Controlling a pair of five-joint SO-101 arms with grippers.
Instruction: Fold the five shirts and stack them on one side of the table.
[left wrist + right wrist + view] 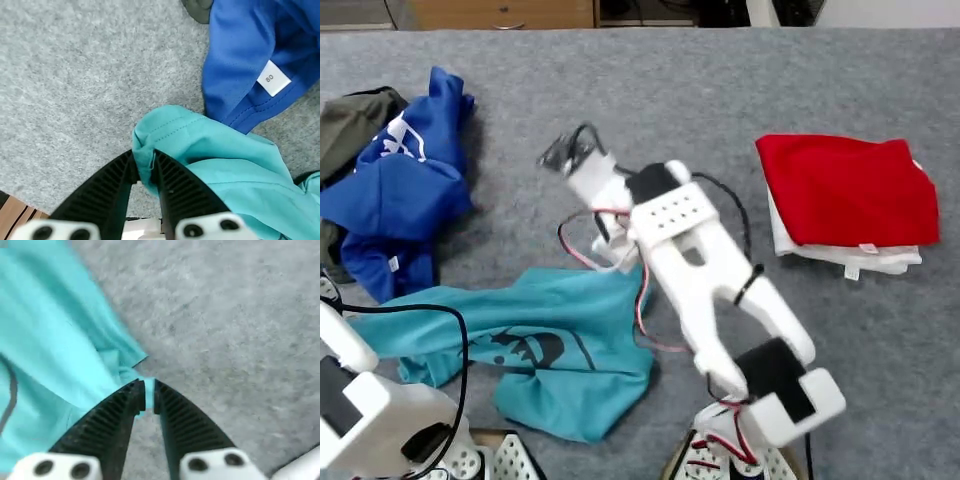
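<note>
Table: grey felt surface.

Teal shirt: lies unfolded and rumpled at the near left-centre of the table. It is held at two points.

- Left gripper: jaws pressed together on a bunched corner of the teal shirt at its left end, just beside the near hem of the blue shirt.
- Right gripper: jaws pinching a thin edge of the teal shirt at its far right corner, low over the felt.

Obstructions: the right arm reaches from the near edge toward the table's middle. It stands over the shirt's right side, and its red cable trails down along that edge.

Surroundings:

- The blue shirt lies crumpled at the far left, just beside the teal one.
- A dark green shirt lies partly under the blue shirt at the left edge.
- At the right, well apart, a folded red shirt rests on a folded white shirt.
</note>
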